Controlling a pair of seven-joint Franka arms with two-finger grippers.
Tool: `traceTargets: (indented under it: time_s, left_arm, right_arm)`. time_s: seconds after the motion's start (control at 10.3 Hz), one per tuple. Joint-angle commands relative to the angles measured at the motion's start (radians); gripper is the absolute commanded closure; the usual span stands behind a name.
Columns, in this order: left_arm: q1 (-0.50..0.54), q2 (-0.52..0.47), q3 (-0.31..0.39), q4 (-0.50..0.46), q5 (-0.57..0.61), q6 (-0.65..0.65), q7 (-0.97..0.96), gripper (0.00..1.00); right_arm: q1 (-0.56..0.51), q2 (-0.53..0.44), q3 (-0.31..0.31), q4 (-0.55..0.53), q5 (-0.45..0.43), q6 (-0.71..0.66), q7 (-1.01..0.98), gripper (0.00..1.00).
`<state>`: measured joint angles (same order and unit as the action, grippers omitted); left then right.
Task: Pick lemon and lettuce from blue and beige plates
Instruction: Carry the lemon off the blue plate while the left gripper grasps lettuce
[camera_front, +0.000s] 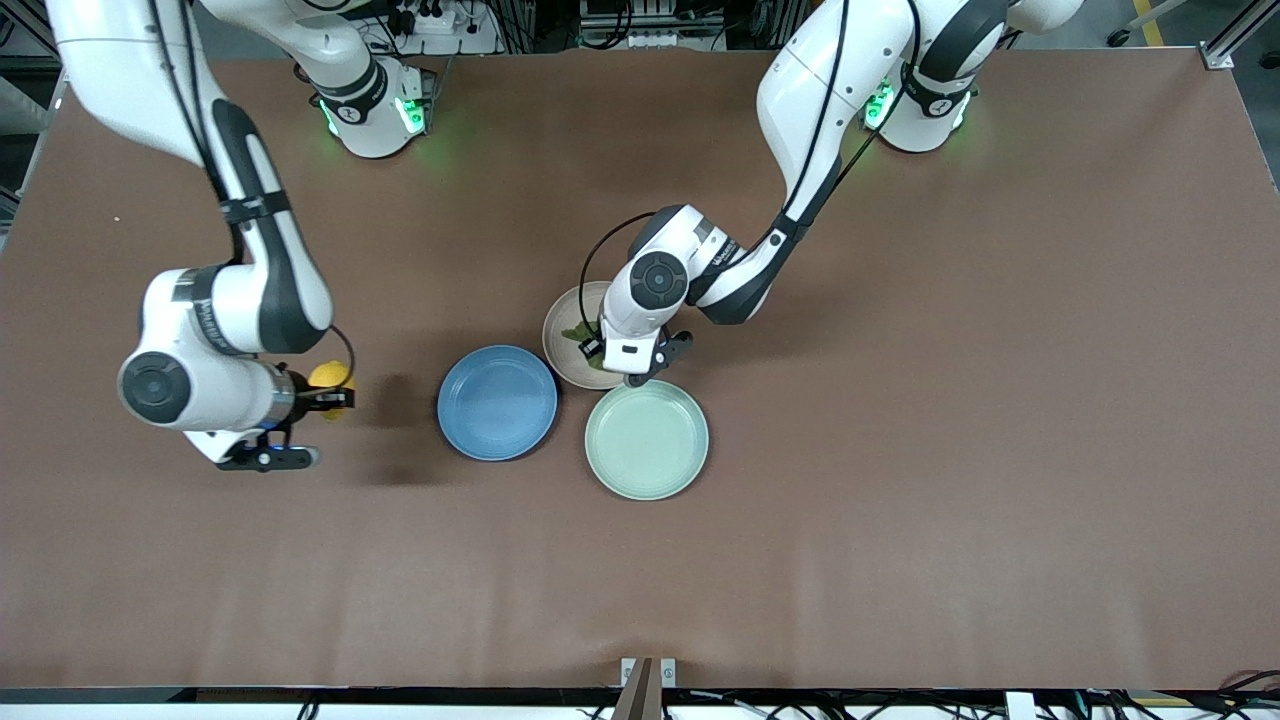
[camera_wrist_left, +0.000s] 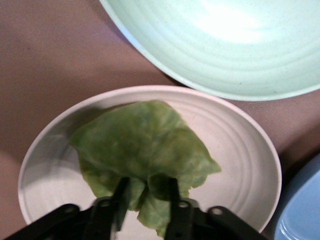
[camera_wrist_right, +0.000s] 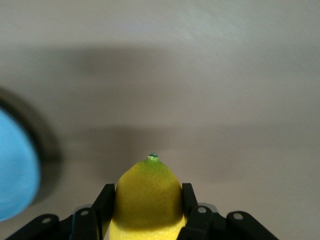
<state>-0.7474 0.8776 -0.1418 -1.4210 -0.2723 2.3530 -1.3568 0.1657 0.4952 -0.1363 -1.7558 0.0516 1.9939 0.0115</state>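
Over beige plate (camera_wrist_left: 250, 165): left pincer (camera_wrist_left: 147, 200) closes on lettuce (camera_wrist_left: 145, 145) | right pincer (camera_wrist_right: 147, 205) grips lemon (camera_wrist_right: 147, 200)

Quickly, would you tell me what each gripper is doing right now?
Left gripper: closing on the lettuce, over the beige plate.
Right gripper: shut on the lemon, above the table.

Three plates cluster mid-tabletop (camera_front: 900, 450): lettuce (camera_wrist_left: 145, 150) lies in the plate (camera_front: 560, 330) nearest the arms' edge, beside two others (camera_front: 497, 402) (camera_front: 647, 440).
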Motion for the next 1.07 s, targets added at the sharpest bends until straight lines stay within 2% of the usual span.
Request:
traceTargets:
  time_s: [0.0, 0.1, 0.39, 0.49, 0.58, 0.68, 0.78, 0.97]
  left_arm:
    - [-0.018, 0.007, 0.007, 0.008, 0.05, 0.008, -0.018, 0.88]
    - [-0.013, 0.004, 0.005, 0.01, 0.068, 0.008, -0.018, 0.98]
    - [-0.003, -0.026, 0.01, 0.013, 0.07, -0.018, -0.018, 1.0]
    - [0.0, -0.046, 0.011, 0.016, 0.07, -0.04, -0.018, 1.0]
    - [0.013, -0.066, 0.013, 0.017, 0.07, -0.063, -0.018, 1.0]
    - [0.026, -0.09, 0.014, 0.019, 0.07, -0.086, -0.016, 1.0]
    - [0.048, -0.121, 0.014, 0.02, 0.071, -0.112, -0.015, 1.0]
    - [0.088, -0.189, 0.014, 0.02, 0.073, -0.152, -0.005, 1.0]
  right_arm:
    - [-0.027, 0.0, -0.009, -0.066, -0.006, 0.081, -0.008, 1.0]
    - [-0.043, 0.011, -0.008, -0.08, -0.007, 0.118, -0.008, 1.0]
    - [-0.064, 0.058, -0.009, -0.08, -0.016, 0.14, -0.01, 0.99]
    - [-0.064, 0.06, -0.009, -0.08, -0.018, 0.138, -0.01, 0.91]
    - [-0.063, 0.063, -0.009, -0.08, -0.018, 0.128, -0.008, 0.68]
    - [-0.063, 0.072, -0.009, -0.079, -0.016, 0.128, 0.008, 0.36]
    - [-0.061, 0.071, -0.009, -0.073, -0.016, 0.128, 0.019, 0.0]
    - [-0.055, 0.036, -0.009, -0.044, -0.018, 0.108, 0.018, 0.0]
